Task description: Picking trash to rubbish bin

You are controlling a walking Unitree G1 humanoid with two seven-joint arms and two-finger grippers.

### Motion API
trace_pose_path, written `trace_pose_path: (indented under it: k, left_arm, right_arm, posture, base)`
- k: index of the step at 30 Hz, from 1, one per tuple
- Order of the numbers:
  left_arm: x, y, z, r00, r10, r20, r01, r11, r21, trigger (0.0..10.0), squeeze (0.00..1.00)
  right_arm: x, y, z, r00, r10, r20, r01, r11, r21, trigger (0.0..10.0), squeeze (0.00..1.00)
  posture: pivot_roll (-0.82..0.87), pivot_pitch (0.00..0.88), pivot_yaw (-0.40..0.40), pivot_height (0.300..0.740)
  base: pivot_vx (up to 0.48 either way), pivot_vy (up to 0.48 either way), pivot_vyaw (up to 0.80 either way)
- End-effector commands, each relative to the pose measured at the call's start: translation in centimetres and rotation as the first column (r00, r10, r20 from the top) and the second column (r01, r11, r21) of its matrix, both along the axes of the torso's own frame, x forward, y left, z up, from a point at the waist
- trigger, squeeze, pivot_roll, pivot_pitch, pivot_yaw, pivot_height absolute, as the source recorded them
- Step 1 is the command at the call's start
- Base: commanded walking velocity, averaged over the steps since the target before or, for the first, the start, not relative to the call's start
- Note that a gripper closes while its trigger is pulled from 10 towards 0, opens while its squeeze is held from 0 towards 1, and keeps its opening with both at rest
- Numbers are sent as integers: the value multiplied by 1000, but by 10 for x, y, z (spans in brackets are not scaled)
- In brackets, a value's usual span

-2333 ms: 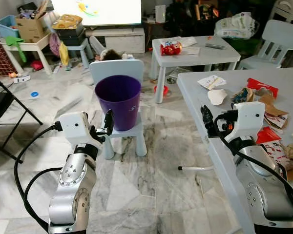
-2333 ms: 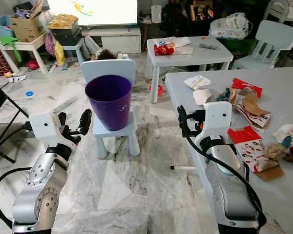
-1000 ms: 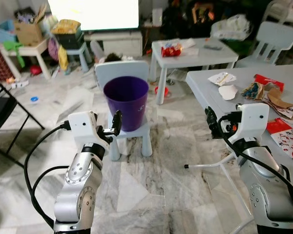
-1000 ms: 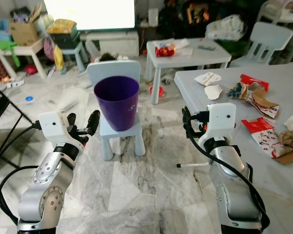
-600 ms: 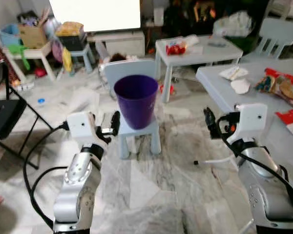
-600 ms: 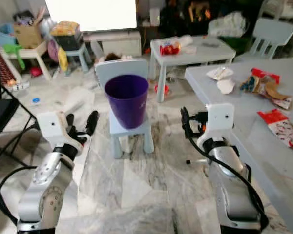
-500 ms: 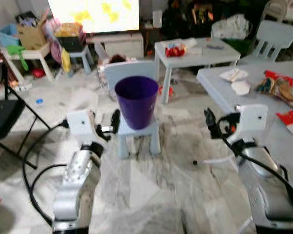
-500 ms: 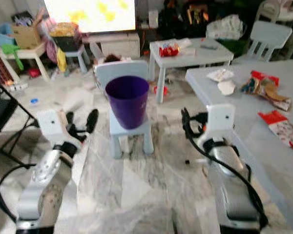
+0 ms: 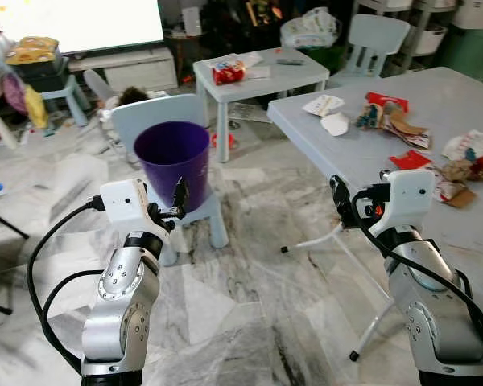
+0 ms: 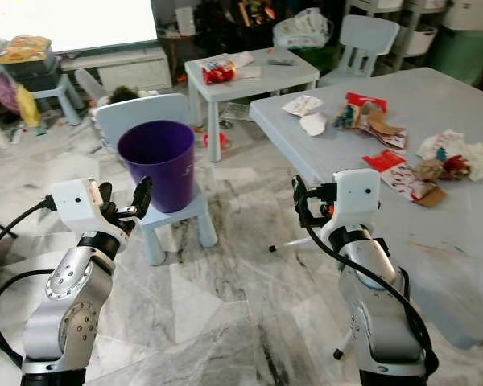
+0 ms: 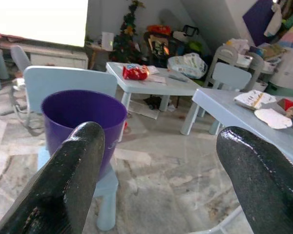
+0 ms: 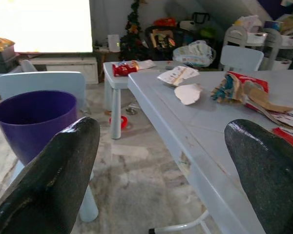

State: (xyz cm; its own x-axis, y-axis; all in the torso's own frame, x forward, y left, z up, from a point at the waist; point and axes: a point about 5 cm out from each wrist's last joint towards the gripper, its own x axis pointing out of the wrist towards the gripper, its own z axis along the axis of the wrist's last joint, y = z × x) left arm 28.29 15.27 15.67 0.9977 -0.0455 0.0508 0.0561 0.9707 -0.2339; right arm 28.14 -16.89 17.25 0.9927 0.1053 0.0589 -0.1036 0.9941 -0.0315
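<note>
Since wrappers (image 9: 402, 133) litter the surface (image 9: 459, 104) at right, nothing's binned; purple bin (image 9: 172, 162) waits, left gripper (image 11: 161, 161) and right gripper (image 12: 156, 161) jaws apart, empty.

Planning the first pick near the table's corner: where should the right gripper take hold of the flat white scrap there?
Probably the white scrap by one thin edge, from above, fingers straddling that edge. It lies flat on the grey table beside the printed paper, so there is no height to pinch from the side. The right gripper is open.
</note>
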Motion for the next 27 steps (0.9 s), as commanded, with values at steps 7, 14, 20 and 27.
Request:
trace_pose_path:
  k: [7,14,20,27]
  left_arm:
    - [4,6,2,1000,18,4,-18,1000,11,10000,0]
    - [3,6,1,1000,12,5,-12,1000,14,10000,0]
    - [3,6,1,1000,11,4,-11,1000,14,10000,0]
    - [3,6,0,1000,7,0,-7,1000,14,10000,0]
  right_arm:
    - [2,-1,3,1000,-2,12,2,1000,-1,10000,0]
    - [1,-1,3,1000,-6,11,6,1000,-2,10000,0]
    - [1,-1,3,1000,-7,11,7,1000,-3,10000,0]
    - [0,-2,3,1000,-9,14,9,1000,-2,10000,0]
  posture:
    - [6,0,-9,740]
    - [6,0,-8,740]
    - [6,0,-8,740]
    - [2,0,-8,740]
  base:
    - [0,0,-800]
    - [161,0,-800]
    - [333,0,-800]
    - [241,0,-560]
